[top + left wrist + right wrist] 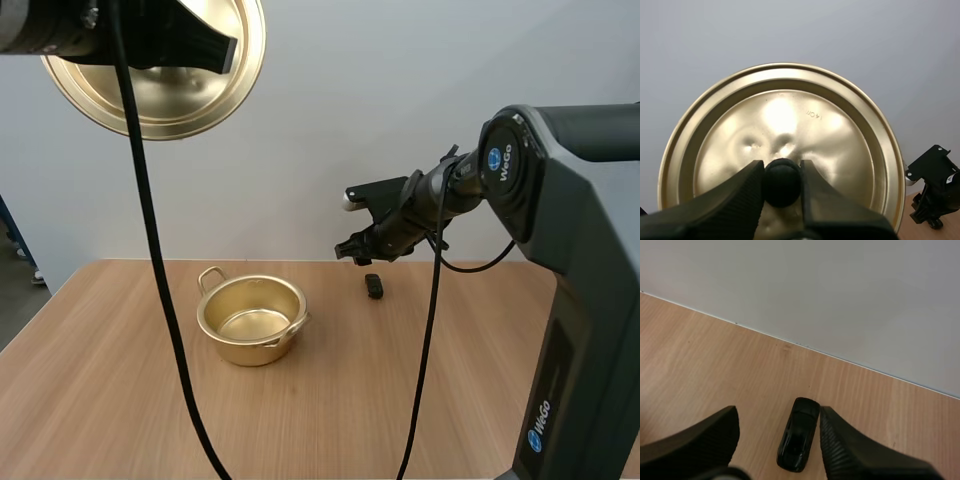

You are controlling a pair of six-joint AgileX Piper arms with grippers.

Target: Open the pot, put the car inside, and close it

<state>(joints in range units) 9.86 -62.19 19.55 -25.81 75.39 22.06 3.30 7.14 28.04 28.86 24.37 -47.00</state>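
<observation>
The golden pot [252, 318] stands uncovered on the wooden table, left of centre. High above it, my left gripper [218, 48] holds the golden lid [160, 90] up in the air. In the left wrist view its fingers [747, 192] pinch the lid's black knob [781, 182] against the lid [790, 125]. A small black toy car [374, 285] lies on the table to the right of the pot. My right gripper [356, 247] hangs open just above it. In the right wrist view the car [799, 440] sits on the wood between the spread fingers [715, 435], nearer one of them.
The table [120, 400] ends at a plain wall just behind the car. My right arm's tall base [580, 330] stands at the table's right side. From the left wrist view, the right gripper [935, 192] shows past the lid's rim.
</observation>
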